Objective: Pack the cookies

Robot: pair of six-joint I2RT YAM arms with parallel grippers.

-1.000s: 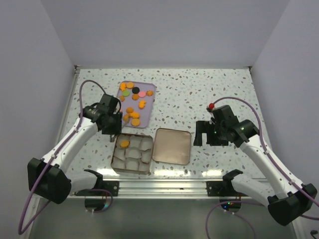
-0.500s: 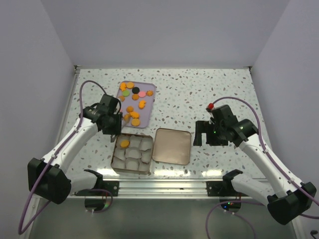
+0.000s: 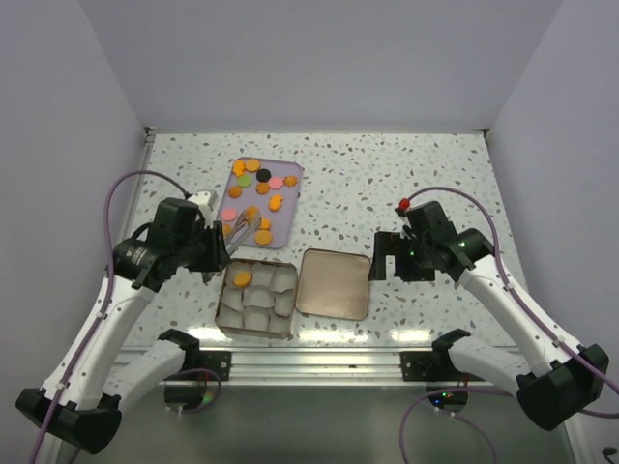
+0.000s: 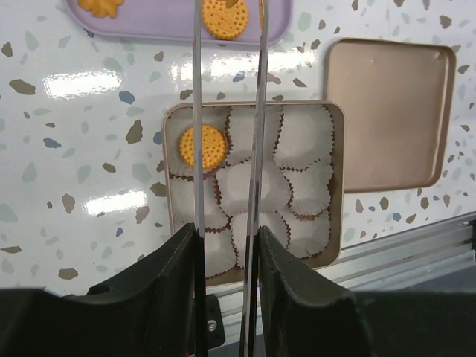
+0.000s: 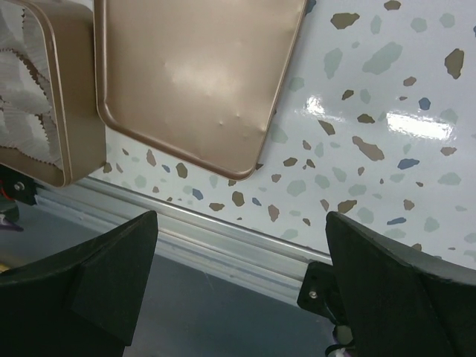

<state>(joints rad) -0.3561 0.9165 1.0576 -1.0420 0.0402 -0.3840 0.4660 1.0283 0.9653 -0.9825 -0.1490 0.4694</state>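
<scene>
Several cookies, mostly orange, lie on the lilac tray. One orange round cookie sits in a paper cup in the gold tin. My left gripper is shut on metal tongs. The two blades reach over the tin toward the tray's near edge. They run either side of an orange cookie, and their tips are out of the wrist view. My right gripper hangs open over the table, right of the tin lid, holding nothing.
The tin holds several white paper cups. Its lid lies flat beside it on the right. An aluminium rail runs along the table's near edge. White walls close in the left, back and right.
My left arm has swung out to the left and drawn back, so the tongs now show pointing at the tray. Its jaws closed a little more. The right gripper shifted slightly left.
</scene>
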